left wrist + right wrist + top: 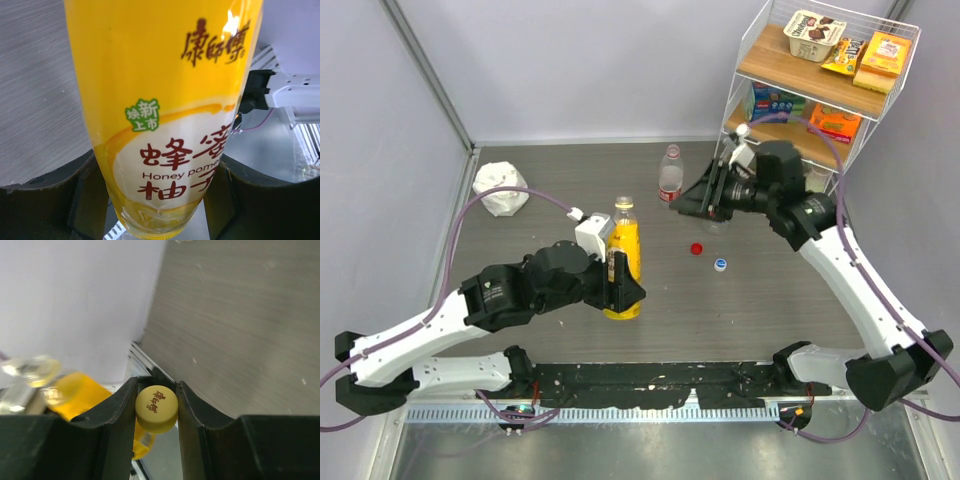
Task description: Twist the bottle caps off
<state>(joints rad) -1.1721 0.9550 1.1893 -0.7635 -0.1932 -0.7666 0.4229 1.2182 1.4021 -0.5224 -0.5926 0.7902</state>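
— What takes up the most room?
— The dark table, then the wire shelf in the far right corner, loaded with snack boxes. The right arm reaches across just in front of it.

— And the bottles?
— The yellow bottle is held off the table near the middle, neck bare, clamped low on its label between the left gripper's fingers. The tall clear bottle stands further back, just beside the tip of the right gripper, which screens whatever is behind it.

— Anything else?
— A crumpled white cloth at the far left, well apart.

— The caps?
— The yellow cap is pinched between the right gripper's narrow jaws, off the table. The red cap and the pale cap lie loose between the two arms.
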